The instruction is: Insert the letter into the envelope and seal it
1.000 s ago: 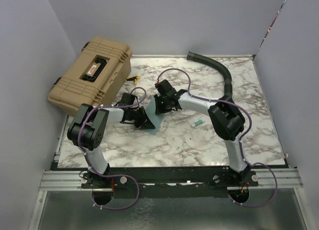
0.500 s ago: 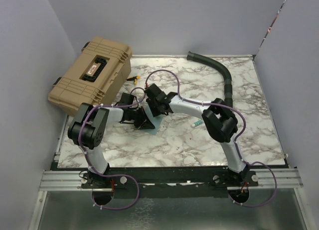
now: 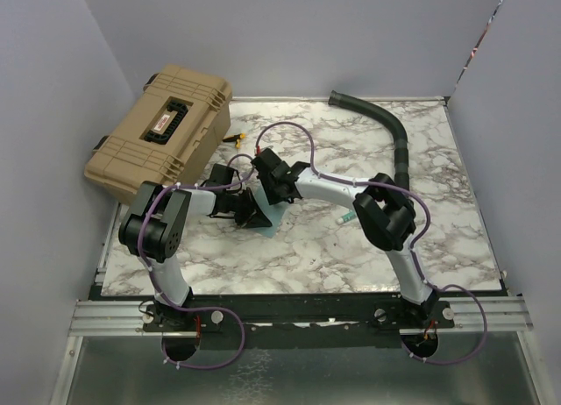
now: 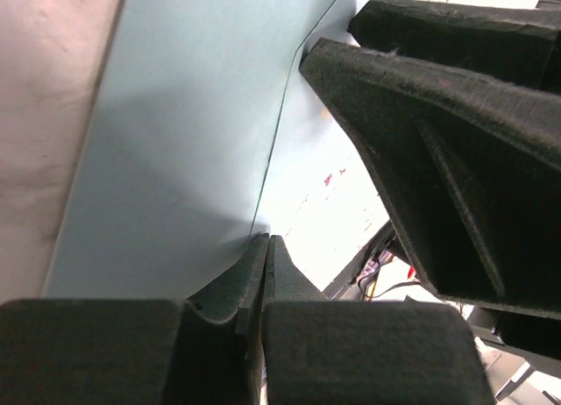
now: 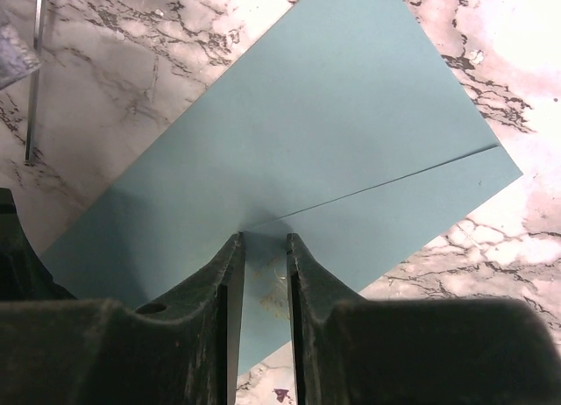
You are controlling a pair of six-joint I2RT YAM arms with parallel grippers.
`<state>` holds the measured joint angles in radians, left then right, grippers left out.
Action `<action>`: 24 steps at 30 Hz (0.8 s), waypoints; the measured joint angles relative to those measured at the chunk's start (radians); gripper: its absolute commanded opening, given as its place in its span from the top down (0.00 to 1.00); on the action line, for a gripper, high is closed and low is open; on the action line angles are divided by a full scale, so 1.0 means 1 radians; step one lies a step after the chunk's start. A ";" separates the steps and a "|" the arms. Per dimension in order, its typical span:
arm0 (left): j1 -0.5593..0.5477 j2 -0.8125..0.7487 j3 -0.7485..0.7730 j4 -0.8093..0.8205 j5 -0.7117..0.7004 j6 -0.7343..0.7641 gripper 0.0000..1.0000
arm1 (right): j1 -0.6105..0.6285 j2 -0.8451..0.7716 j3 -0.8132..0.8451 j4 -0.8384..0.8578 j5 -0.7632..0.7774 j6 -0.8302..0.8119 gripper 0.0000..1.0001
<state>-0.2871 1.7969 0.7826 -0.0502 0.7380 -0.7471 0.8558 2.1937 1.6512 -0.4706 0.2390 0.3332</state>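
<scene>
1. The envelope (image 3: 272, 217) lies flat on the marble table (image 3: 438, 203), at about 9 o'clock from the table's middle, with both arms' ends over it. Its teal face is up, and a straight fold line (image 5: 377, 186) crosses it.
2. The right gripper (image 5: 261, 240) stands on the envelope with its tips at the near end of that fold line. Its fingers are a narrow gap apart, with teal paper showing between them and nothing clamped.
3. The left gripper (image 4: 261, 247) has its fingers pressed together, and their tips touch the envelope at the same line. I cannot tell whether any paper is pinched between them.
4. In the left wrist view the right gripper's black fingers fill the 2 o'clock part, close beside the left tips.
5. A tan hard case (image 3: 162, 133) sits at 10 o'clock from the envelope, overhanging the table's left edge.
6. A small yellow thing (image 3: 235, 140) lies at the envelope's 11 o'clock, beside the case.
7. A black hose (image 3: 390, 129) curves at 2 o'clock.
8. A small white-and-green thing (image 3: 348, 217) lies at 3 o'clock.
</scene>
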 measured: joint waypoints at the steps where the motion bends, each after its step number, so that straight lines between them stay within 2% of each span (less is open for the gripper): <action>1: 0.000 0.000 -0.001 0.000 0.001 0.000 1.00 | -0.003 0.000 -0.001 0.000 0.000 0.005 0.77; 19: 0.005 0.000 -0.004 0.006 0.005 0.001 1.00 | -0.115 -0.029 -0.060 0.060 0.032 0.002 0.79; 24: 0.005 0.000 0.001 0.004 0.005 0.005 1.00 | -0.164 -0.068 -0.087 0.010 0.037 0.000 0.78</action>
<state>-0.2825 1.7973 0.7834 -0.0460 0.7433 -0.7425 0.6922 2.1262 1.5639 -0.4610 0.2760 0.3328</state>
